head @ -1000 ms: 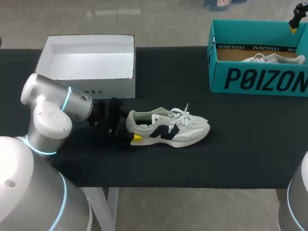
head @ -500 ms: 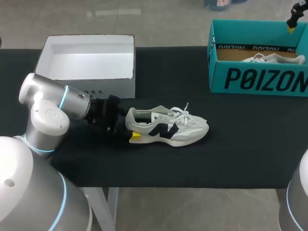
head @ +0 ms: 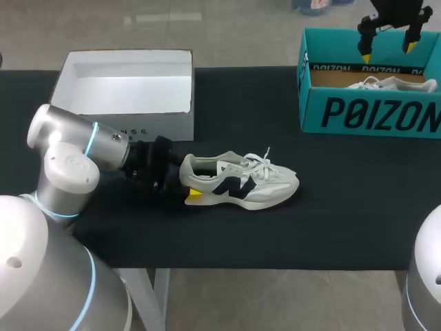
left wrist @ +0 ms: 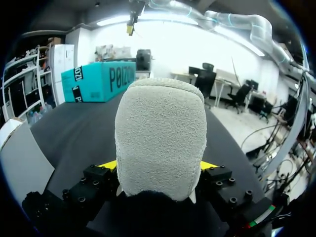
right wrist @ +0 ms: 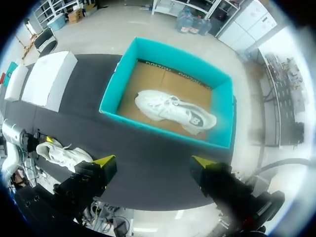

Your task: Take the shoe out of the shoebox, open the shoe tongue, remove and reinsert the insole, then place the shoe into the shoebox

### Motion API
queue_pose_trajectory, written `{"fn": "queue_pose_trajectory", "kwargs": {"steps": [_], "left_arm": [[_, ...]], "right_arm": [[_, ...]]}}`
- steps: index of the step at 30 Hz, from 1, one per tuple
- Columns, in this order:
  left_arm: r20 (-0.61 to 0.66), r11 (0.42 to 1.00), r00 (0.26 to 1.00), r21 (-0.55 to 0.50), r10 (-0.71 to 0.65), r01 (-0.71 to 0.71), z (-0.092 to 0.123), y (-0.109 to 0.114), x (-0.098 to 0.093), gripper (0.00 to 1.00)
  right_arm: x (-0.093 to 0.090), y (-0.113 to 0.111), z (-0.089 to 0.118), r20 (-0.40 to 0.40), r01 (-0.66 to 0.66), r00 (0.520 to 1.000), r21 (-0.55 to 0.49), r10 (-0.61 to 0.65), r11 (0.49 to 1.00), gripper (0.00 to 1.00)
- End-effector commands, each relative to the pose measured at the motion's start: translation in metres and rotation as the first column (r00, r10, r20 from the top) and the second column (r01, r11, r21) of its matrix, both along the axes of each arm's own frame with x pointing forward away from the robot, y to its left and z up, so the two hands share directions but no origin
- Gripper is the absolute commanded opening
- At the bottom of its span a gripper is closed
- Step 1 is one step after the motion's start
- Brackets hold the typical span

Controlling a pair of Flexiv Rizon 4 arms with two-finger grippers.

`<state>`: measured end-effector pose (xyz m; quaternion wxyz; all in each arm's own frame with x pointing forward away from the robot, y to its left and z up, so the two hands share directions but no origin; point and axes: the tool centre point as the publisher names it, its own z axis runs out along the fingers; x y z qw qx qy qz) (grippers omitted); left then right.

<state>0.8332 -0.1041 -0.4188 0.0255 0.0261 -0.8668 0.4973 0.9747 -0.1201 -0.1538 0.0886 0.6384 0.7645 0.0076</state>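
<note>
head view: a white/grey shoe [head: 241,181] w/ a dark side logo is seen on its sole at centre frame on the black table [head: 344,207], toe to the right, laces loose. its heel is clamped by the left gripper [head: 186,186], which comes in from lower left. one yellow tip is seen pressed on the heel's near side. in the left wrist view the fuzzy grey heel fills the gap btw. both yellow tips, each touching one side of it, so the grip is pinched on the shoe.

the white shoebox [head: 127,124], lid off, is set at upper left, just behind the left gripper. a few spaced dark letters are carried on its front wall, partly hidden by the arm.

the teal shoebox [head: 372,110] is set at upper right, well apart from the shoe. big black block lettering is printed across its front wall, w/ smaller lettering on the inner rear wall. a second shoe [head: 393,84], white, is laid inside it on brown card.

the right gripper [head: 387,49] is held above the teal shoebox's rear wall at top right, fingers spread wide. in the right wrist view the teal shoebox & second shoe are seen ahead of the spread fingers, and a small dark logo is seen inside that shoe's opening.
</note>
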Motion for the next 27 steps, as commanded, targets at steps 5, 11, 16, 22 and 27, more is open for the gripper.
{"fn": "queue_pose_trajectory", "kwargs": {"steps": [5,11,16,22,27], "left_arm": [[0.001,1.0,1.0,0.0,0.001,-0.001,0.0,0.0002,0.0,0.0],[0.001,1.0,1.0,0.0,0.001,-0.001,0.0,0.0002,0.0,0.0],[0.001,1.0,1.0,0.0,0.001,-0.001,0.0,0.0002,0.0,0.0],[0.001,1.0,1.0,0.0,0.001,-0.001,0.0,0.0002,0.0,0.0],[0.001,1.0,1.0,0.0,0.001,-0.001,0.0,0.0002,0.0,0.0]], "right_arm": [[0.0059,-0.0042,0.0023,-0.024,0.0,1.0,0.053,0.002,0.999,1.0],[0.0059,-0.0042,0.0023,-0.024,0.0,1.0,0.053,0.002,0.999,1.0],[0.0059,-0.0042,0.0023,-0.024,0.0,1.0,0.053,0.002,0.999,1.0],[0.0059,-0.0042,0.0023,-0.024,0.0,1.0,0.053,0.002,0.999,1.0],[-0.001,-0.001,-0.0002,-0.079,-0.018,0.997,0.071,0.023,0.997,1.0]]}}
